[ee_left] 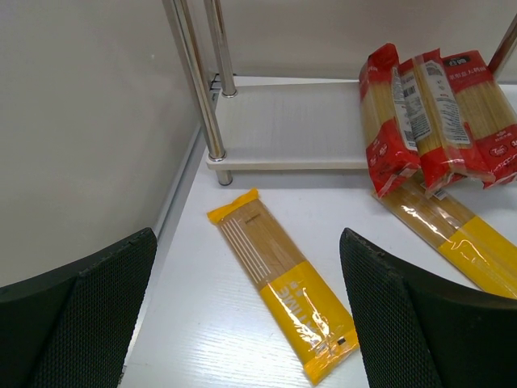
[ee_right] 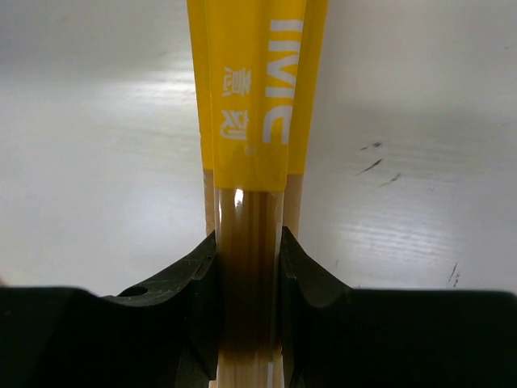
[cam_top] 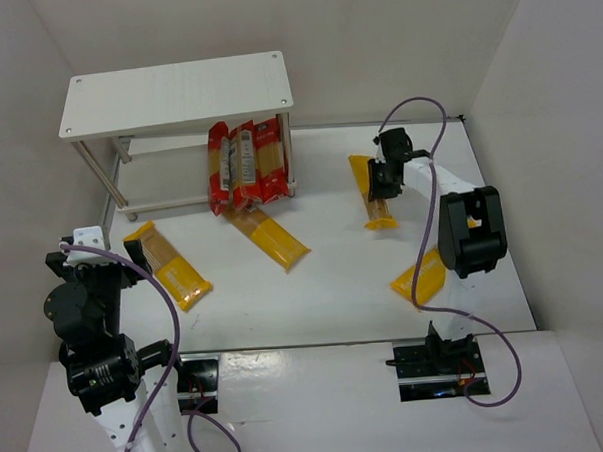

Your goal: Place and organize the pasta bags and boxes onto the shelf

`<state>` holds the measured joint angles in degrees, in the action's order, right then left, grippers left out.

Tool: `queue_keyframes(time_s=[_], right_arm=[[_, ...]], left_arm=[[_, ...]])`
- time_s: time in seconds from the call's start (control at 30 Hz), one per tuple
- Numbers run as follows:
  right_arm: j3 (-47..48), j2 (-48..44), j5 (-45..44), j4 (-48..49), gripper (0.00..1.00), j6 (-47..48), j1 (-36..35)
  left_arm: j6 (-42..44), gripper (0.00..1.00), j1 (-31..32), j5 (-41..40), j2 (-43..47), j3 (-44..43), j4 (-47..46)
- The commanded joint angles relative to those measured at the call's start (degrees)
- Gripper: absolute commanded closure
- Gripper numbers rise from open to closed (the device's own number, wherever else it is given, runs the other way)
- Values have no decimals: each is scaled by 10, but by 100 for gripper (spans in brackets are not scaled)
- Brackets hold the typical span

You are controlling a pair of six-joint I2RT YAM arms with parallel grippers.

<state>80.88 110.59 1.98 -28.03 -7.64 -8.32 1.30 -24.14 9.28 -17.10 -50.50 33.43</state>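
Top view: the shelf point(cam_top: 176, 91) stands at the far left of the table point(cam_top: 335, 295), and no pack is seen on its top board. Three red-edged spaghetti bags point(cam_top: 247, 166) stand side by side on the right end of its lower tier, already placed there. A yellow spaghetti pack point(cam_top: 272, 237) lies flat just in front of them, its far end tucked under the bags. A second yellow pack point(cam_top: 168, 264) lies flat beside the left gripper point(cam_top: 133, 255). A third yellow pack point(cam_top: 421, 276) is partly hidden under the right arm. The right gripper point(cam_top: 383, 182) is set down over a fourth yellow pack point(cam_top: 379, 205), well apart from the shelf.

Left wrist view: the left fingers point(ee_left: 89, 323) are spread wide with nothing between them. They are aimed over the second yellow pack, which lies at a slant near the shelf's lower tier point(ee_left: 283, 125), so it is judged the likely next pick.

Right wrist view: the right jaws are clamped across the fourth pack's narrow width, on the clear window part. That is judged a sensible hold for a long flat pack, though the free end may sag. Whether the pack is off the table cannot be told.
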Motion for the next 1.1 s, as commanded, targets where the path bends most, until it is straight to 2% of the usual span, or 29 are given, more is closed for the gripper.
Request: queue_keyframes(time_s=[0.0, 0.27, 0.4, 0.57, 0.77, 0.93, 0.97, 1.07], right_arm=[[-4, -111, 29, 34, 100, 41, 8], [-37, -234, 99, -29, 100, 121, 8], [-31, -270, 197, -110, 100, 211, 1], [-31, -312, 234, -184, 100, 279, -31], [-31, -338, 244, -219, 100, 336, -125], [-36, -349, 213, -214, 100, 331, -252], [-36, -349, 191, -208, 100, 325, -300], [-21, -317, 179, -197, 100, 315, -357]], left_arm=[[4, 0, -6, 0, 3, 0, -20], [-2, 0, -27, -6, 20, 0, -20], [-2, 0, -34, -11, 20, 0, -20], [-7, 0, -50, -16, 30, 0, -20], [-12, 0, -69, -28, 30, 0, -20], [-17, 0, -79, -39, 30, 0, -20], [-17, 0, -85, -44, 25, 0, -20], [-23, 0, -95, -44, 19, 0, -20]])
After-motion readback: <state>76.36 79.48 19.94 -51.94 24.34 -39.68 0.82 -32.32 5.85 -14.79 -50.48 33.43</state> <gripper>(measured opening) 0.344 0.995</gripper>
